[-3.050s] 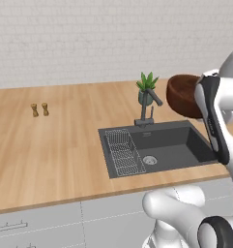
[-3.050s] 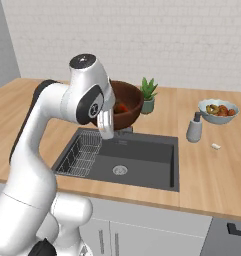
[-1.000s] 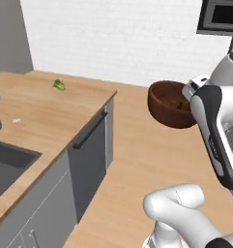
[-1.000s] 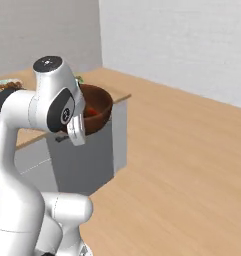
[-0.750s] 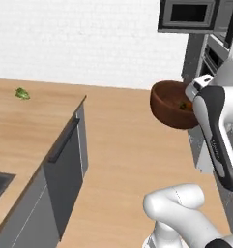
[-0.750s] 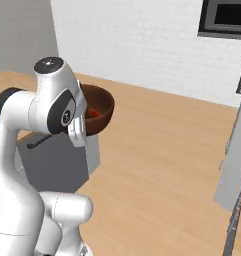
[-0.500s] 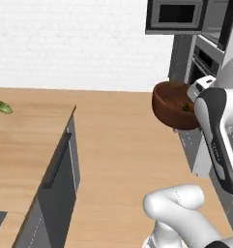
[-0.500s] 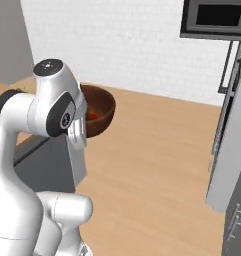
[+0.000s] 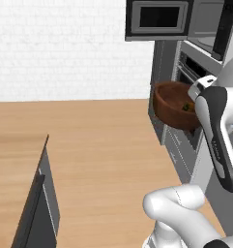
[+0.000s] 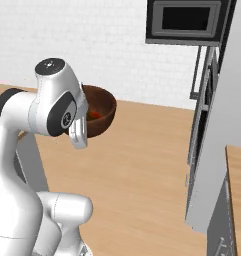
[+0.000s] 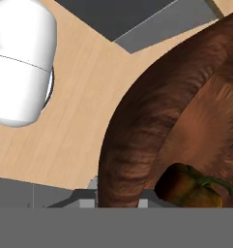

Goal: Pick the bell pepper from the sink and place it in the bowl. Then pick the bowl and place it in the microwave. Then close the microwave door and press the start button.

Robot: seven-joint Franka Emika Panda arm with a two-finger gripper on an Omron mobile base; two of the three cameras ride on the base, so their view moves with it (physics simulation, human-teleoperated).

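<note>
The reddish-brown bowl hangs in the air beside the arm, held by its rim. My gripper is shut on that rim, one fingertip on each side of the wall. The bell pepper lies inside the bowl, red-orange with a green stem, and shows as a small spot of the bell pepper over the rim. From the other side the bowl sits half behind the arm. High ahead, the microwave door stands swung open, with the microwave's grey interior to its right. The sink is out of view.
A tall grey cabinet column holds an oven below the microwave. A wooden counter with a dark appliance front stands at the left. Open wooden floor lies between them.
The base has driven and turned away from the sink, so the whole view now faces the cabinet wall with the microwave. The bowl with the pepper stays held at the same height.
</note>
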